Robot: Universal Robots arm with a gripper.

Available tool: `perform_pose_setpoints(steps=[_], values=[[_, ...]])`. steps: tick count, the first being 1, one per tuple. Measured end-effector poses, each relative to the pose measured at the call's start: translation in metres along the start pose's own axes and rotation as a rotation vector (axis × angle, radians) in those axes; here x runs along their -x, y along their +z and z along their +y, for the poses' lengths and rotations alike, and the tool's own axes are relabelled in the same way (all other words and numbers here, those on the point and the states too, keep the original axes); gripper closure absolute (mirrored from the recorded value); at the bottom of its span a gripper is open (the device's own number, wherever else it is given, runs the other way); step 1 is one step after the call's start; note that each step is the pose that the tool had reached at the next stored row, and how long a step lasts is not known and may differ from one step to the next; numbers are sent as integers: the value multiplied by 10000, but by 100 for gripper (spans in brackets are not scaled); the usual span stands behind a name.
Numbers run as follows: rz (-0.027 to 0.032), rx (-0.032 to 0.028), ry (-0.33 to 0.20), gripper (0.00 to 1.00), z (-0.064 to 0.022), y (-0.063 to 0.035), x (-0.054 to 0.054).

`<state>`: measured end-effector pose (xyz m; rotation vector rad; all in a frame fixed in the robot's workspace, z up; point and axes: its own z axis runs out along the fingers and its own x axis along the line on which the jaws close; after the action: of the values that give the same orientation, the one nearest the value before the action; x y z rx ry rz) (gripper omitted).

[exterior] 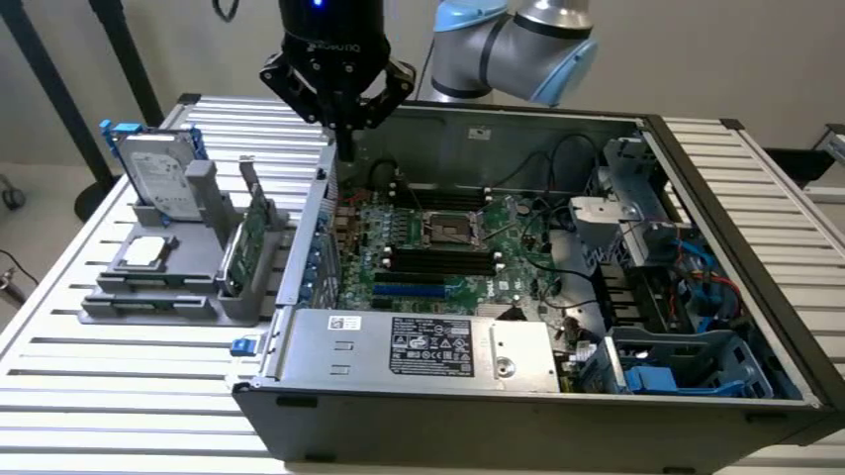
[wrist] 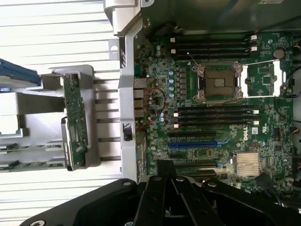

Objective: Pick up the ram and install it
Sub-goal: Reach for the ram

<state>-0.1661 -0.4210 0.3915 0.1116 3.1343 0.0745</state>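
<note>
My black gripper [exterior: 346,148] hangs shut, holding nothing, over the far corner of the open computer case [exterior: 304,257], just inside its rear wall. In the wrist view its fingertips [wrist: 164,168] are pressed together above the motherboard [wrist: 211,136]. A grey stand [exterior: 172,297] sits outside the case on the exterior view's left. A thin green strip [wrist: 28,164] lying in one of its long slots looks like the ram, though I cannot be sure. The black memory slots [exterior: 436,262] beside the processor socket [exterior: 449,228] have nothing in them.
On the stand are an upright hard drive [exterior: 158,173], a processor chip [exterior: 145,252] and a taller green card with a metal bracket [wrist: 75,117]. The power supply [exterior: 410,346] fills the case's near side. Drive cages and cables [exterior: 647,247] crowd its right. A slatted table [exterior: 119,396] lies underneath.
</note>
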Motion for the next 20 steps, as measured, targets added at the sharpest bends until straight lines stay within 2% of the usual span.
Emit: perform_pose_setpoints(steps=[20], values=[[-1,-6,0,89,-179,95,-899]])
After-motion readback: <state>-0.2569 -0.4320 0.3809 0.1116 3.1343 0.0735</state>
